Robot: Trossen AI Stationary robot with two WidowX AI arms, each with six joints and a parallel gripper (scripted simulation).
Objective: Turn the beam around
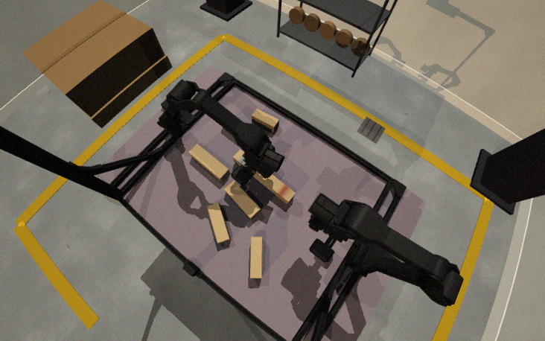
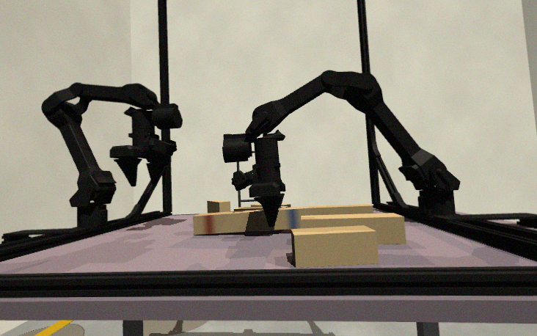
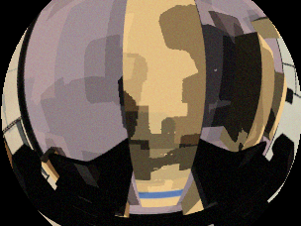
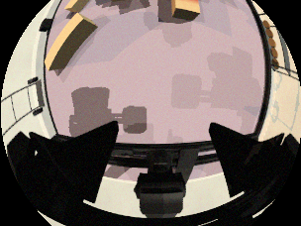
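Where the table's front rail ran nearest in the exterior view, a short timber block lay just behind it, and a longer block lay a little behind that one. Next came the beam, which was near the middle of the table, its red band toward the right arm's side and its blue band toward the left arm's side. It was a little tilted, the blue part higher. The left gripper was about half open and had the beam pinched between its fingers, close to the blue band. Behind the beam, one block lay just beside it, and another block lay nearer to the left arm's base. Farther still were two more pieces, a slanting block and a separate block. The right gripper hung above the table, wide open, with nothing in it, well apart from the beam.
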